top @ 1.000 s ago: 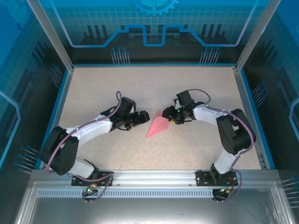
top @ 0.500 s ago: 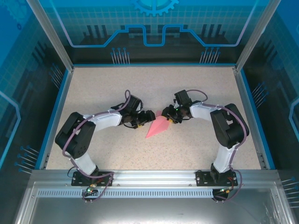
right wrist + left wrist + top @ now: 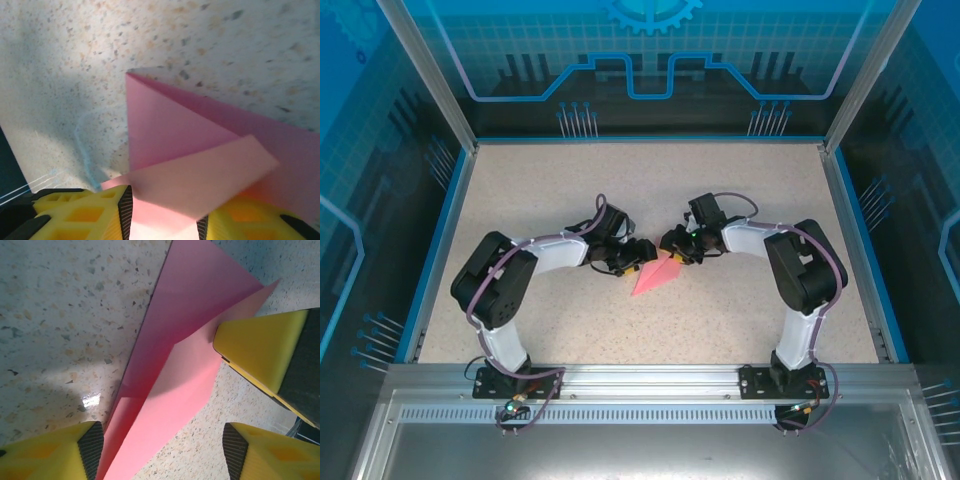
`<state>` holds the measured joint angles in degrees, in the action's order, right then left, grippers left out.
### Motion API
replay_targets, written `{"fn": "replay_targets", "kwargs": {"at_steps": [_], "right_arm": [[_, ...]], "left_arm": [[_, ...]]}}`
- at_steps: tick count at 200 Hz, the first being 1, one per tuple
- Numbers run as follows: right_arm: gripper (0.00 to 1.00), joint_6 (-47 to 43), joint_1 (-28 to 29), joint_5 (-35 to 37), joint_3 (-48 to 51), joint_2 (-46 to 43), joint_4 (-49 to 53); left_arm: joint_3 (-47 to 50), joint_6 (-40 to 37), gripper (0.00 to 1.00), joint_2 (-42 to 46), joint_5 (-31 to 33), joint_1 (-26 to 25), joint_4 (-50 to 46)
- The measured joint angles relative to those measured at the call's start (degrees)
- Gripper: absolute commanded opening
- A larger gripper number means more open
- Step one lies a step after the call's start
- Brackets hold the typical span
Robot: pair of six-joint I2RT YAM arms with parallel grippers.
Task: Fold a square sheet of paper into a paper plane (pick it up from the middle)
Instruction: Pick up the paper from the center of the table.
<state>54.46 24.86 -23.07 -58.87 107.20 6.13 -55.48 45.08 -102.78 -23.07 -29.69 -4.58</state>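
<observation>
From above, the pink paper (image 3: pixel 650 279) lies near the middle of the table (image 3: pixel 750 180). It is folded to a narrow wedge, with the tip toward the near-left corner and the wide end toward the far-right corner. The left claw (image 3: pixel 638 258) sits against its far-left long edge and the right claw (image 3: pixel 672 244) at the wide end. Both are right at the paper, so neither arm is clearly nearer.

From the left wrist, the paper (image 3: pixel 170 365) runs lengthwise up the view between the left claw's (image 3: pixel 160 440) released jaws. One yellow finger (image 3: pixel 50 452) touches the paper's edge; the other rests on bare table just beside it. A fold line runs along the paper, and one layer stands slightly raised. At the far end a yellow pad (image 3: pixel 257 352), apparently the right claw's, touches the upper flap's edge.

From the right wrist, the paper (image 3: pixel 190 165) spreads away from the right claw (image 3: pixel 162 220), whose jaws are closing on it. The sheet fills the gap between the jaws, and a lifted flap drapes over the finger (image 3: pixel 250 222) on the right.

The next move probably depends on that long crease. It lies along the left claw's gap and runs straight out from the right claw, so any press or fold would have to follow that line.
</observation>
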Motion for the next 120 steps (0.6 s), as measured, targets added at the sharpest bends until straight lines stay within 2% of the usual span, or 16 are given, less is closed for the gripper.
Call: {"fn": "replay_targets", "kwargs": {"at_steps": [41, 59, 87, 120], "right_arm": [[0.38, 0.39, 1.03, -1.92, 0.02, 0.09, -2.67], [0.35, 0.48, 1.42, -2.47, 0.22, 0.09, -4.44], [0.29, 0.68, 1.75, -2.64, 0.81, 0.31, -6.91], [0.11, 0.66, 2.62, -3.04, 1.09, 1.44, -8.72]], "left_arm": [[-0.02, 0.02, 0.65, -0.52, -0.22, -0.11, -0.04], [-0.02, 0.04, 0.67, -0.52, -0.20, -0.09, -0.17], [0.48, 0.98, 0.79, -0.24, 0.15, 0.15, -0.83], [2.34, 2.51, 0.85, 3.23, 0.87, 1.68, -1.07]]}}
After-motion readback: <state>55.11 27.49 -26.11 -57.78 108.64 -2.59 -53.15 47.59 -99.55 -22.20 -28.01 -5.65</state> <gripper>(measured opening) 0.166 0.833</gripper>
